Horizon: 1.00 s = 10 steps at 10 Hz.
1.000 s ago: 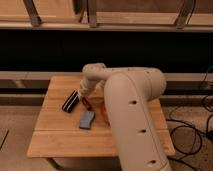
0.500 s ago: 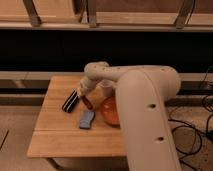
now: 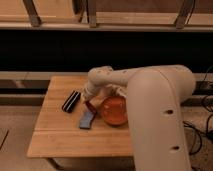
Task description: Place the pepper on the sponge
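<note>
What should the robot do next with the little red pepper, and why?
Probably ease the end effector a little down and toward the sponge. The pepper shows right below the end effector, by the sponge's far end, and does not look to be lying on it yet.

My gripper (image 3: pixel 90 99) hangs over the table (image 3: pixel 55 135) — the pepper (image 3: pixel 92 106) under it, near the sponge's (image 3: pixel 87 120) far end.
</note>
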Motion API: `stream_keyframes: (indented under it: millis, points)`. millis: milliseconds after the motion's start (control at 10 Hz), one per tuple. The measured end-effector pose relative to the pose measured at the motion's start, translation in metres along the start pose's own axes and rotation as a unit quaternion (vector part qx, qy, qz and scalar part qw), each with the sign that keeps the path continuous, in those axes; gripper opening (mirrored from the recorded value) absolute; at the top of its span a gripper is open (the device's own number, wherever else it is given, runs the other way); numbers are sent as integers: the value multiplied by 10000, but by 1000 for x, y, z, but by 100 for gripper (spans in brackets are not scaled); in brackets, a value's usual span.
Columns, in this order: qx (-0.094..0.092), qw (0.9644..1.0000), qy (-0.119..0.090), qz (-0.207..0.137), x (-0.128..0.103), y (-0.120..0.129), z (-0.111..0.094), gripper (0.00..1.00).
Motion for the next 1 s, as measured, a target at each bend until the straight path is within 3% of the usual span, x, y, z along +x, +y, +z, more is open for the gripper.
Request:
stream_keyframes:
  millis: [400, 700, 800, 1000]
  points:
    - [2, 9989, 291, -380, 19, 26, 8, 0]
    - [-66, 9952, 541, -815, 21, 53, 19, 1]
    - [-56, 9954, 540, -793, 22, 50, 18, 6]
    - [-47, 9953, 543, -801, 22, 50, 19, 26]
